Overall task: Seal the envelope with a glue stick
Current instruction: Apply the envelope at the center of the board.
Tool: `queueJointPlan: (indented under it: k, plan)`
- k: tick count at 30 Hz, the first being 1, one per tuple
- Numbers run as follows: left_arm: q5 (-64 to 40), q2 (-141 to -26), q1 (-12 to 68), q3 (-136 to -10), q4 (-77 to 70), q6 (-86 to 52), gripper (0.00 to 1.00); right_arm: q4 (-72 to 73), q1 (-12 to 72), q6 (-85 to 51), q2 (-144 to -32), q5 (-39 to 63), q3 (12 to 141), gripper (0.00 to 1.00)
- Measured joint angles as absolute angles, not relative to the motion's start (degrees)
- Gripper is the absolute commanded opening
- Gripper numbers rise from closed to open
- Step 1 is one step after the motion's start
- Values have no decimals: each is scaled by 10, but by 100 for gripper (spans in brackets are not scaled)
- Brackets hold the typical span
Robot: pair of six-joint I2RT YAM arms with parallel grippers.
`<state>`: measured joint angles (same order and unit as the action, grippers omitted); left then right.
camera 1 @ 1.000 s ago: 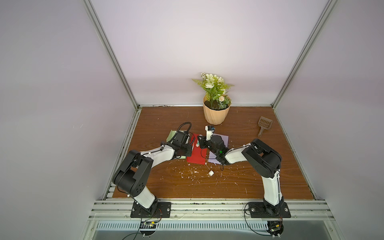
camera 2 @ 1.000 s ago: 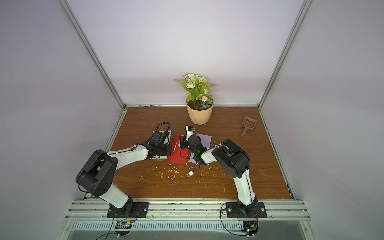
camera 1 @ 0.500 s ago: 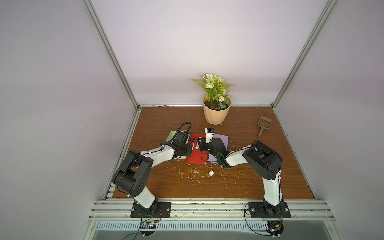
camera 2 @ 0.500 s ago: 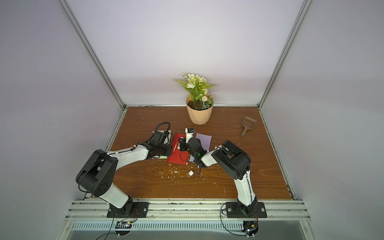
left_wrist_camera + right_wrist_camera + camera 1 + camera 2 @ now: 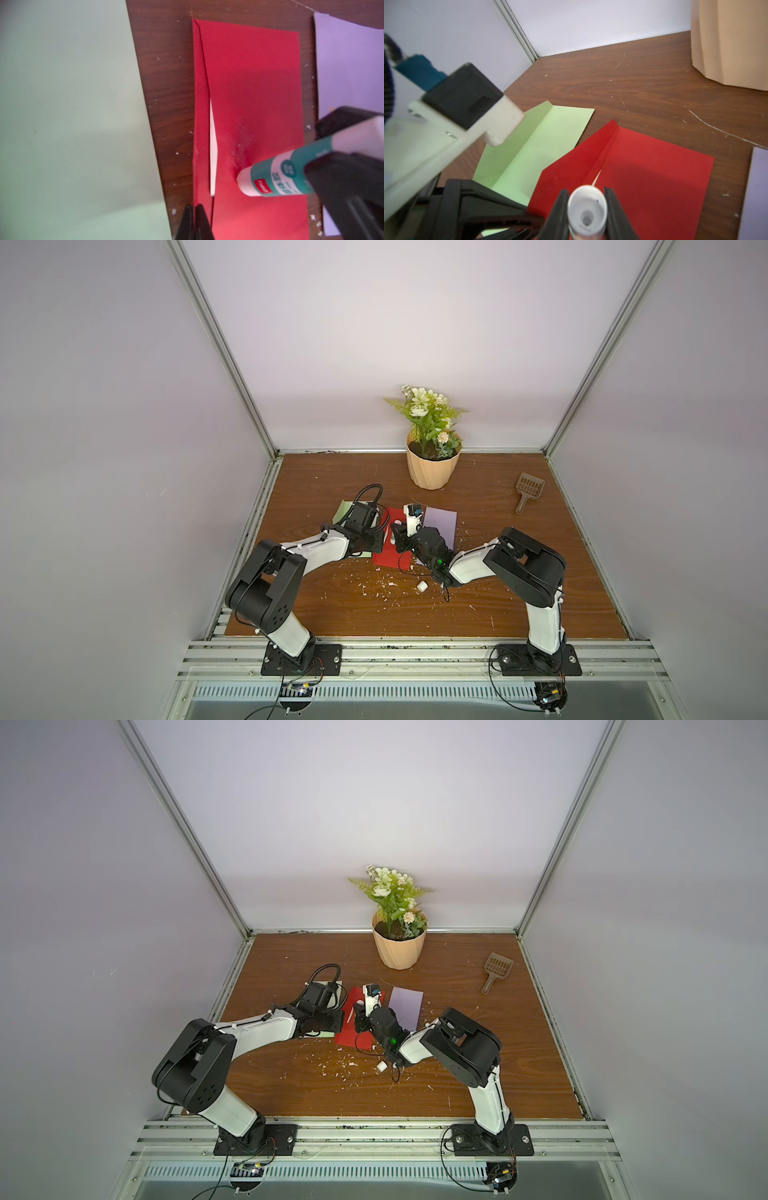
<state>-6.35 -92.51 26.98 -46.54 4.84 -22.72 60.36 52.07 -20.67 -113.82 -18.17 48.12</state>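
The glue stick (image 5: 276,176) is being gripped by the right gripper (image 5: 586,200), its jaws being pressed against the tube's two sides. The stick is being held at a slant, uncapped, with its white tip being touched to the body of the red envelope (image 5: 255,83), just beside a patch of pale glue smears (image 5: 239,143). The envelope's flap (image 5: 200,104) is being lifted off the body, and a sliver of white is being shown in the gap. The left gripper (image 5: 194,218) is being held with its jaws together. The flap's edge appears to be pinched between them, though the tips are blurred at the frame's border.

The red envelope is being flanked on the wooden table (image 5: 478,605) by a green envelope (image 5: 539,141) on the left arm's side and a purple envelope (image 5: 349,62) on the right arm's side, each near it but apart. In a top view, a small white cylinder (image 5: 422,586) is being left on the table nearer the robot's bases, among white flecks. A flower pot (image 5: 432,468) and a brown scoop (image 5: 528,491) are being kept well apart at the back.
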Motion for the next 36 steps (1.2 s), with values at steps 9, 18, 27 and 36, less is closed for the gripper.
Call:
queueJointPlan:
  k: [9, 18, 27, 36]
  plan:
    - [-63, -929, 270, -465, 40, -227, 1, 582, 502, -215, -1162, -192, 526, 0]
    - [-64, -930, 270, -465, 38, -227, 1, 531, 484, -234, -1188, -195, 587, 0]
    - [-64, -933, 270, -470, 41, -227, 2, 517, 481, -239, -1185, -201, 593, 0]
    - [-57, -936, 270, -479, 58, -239, 1, 529, 444, -325, -1104, -132, 521, 0]
